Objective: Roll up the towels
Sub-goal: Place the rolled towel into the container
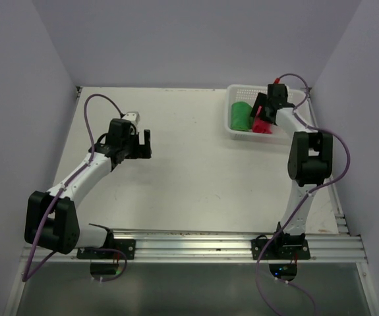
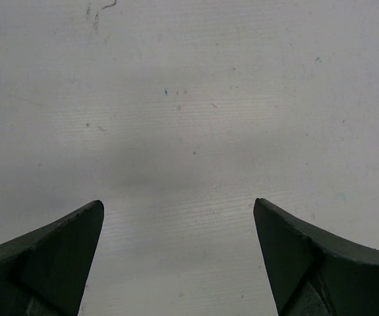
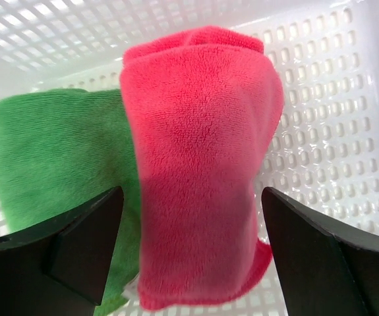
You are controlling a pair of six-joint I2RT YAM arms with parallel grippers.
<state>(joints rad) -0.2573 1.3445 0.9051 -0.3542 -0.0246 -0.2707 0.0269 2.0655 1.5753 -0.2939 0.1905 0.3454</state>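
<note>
The basket (image 1: 229, 112) sits at the far right corner of the tabletop (image 1: 189, 171). Inside it the green towel (image 1: 241, 116) lies to the left, rolled, touching the pink-red towel (image 1: 262, 125) beside it. The right gripper (image 3: 192, 253) hangs over the basket, jaws spread wide on either side of the pink-red towel, gripping nothing. The left gripper (image 2: 179, 257) hovers over bare tabletop toward the left edge, jaws wide apart and empty.

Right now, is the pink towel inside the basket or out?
Inside. The pink towel lies beside the green towel; the white holed basket surrounds both.
</note>
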